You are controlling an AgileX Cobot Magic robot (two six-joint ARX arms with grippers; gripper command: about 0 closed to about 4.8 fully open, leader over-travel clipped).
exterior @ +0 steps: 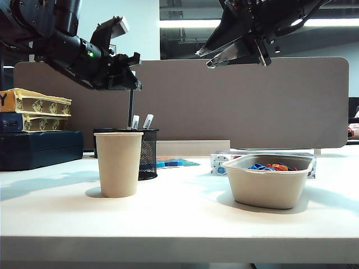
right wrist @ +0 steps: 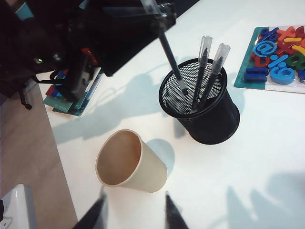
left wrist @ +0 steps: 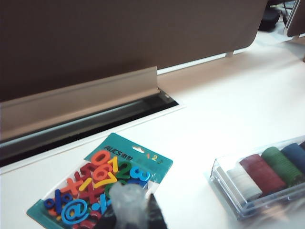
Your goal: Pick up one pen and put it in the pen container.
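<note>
My left gripper [exterior: 130,83] hangs above the black mesh pen container [exterior: 148,152], shut on a dark pen [exterior: 130,109] that points straight down. In the right wrist view that pen [right wrist: 170,53] slants from the left gripper [right wrist: 157,12] into the mouth of the pen container [right wrist: 212,121], its tip just inside the rim. Two other capped pens [right wrist: 204,71] stand in the container. In the left wrist view the held pen's pale end [left wrist: 127,202] shows between the fingers. My right gripper [exterior: 216,57] is open, high at the upper right, with nothing between its fingertips [right wrist: 134,204].
A beige paper cup [exterior: 118,163] stands in front of the container. A beige pulp bowl [exterior: 269,182] with coloured pieces sits at the right. A teal pack of plastic letters [left wrist: 102,179] and a clear box of chips [left wrist: 262,176] lie behind. Stacked boxes [exterior: 33,120] fill the far left.
</note>
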